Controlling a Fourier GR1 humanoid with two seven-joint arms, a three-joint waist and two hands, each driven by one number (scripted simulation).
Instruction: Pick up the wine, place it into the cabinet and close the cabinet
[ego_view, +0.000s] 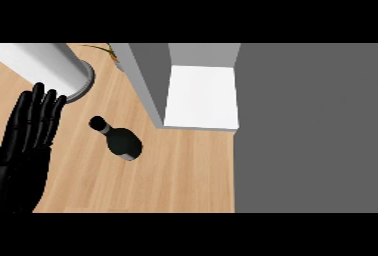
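A dark wine bottle (118, 138) stands upright on the wooden counter (170, 175), seen from above, its neck pointing up-left. Right behind it is the cabinet (201, 95), open, with a white inside and a grey door panel (144, 80) along its left side. My left hand (33, 125) is at the view's left edge, fingers straight and pointing up, resting a short way left of the bottle and not touching it. No right hand shows.
A large grey-white cylinder (52, 67) stands at the back left on a round base, just above my left hand. A bit of plant (103, 50) shows behind it. The counter ends at a grey floor (306, 130) on the right.
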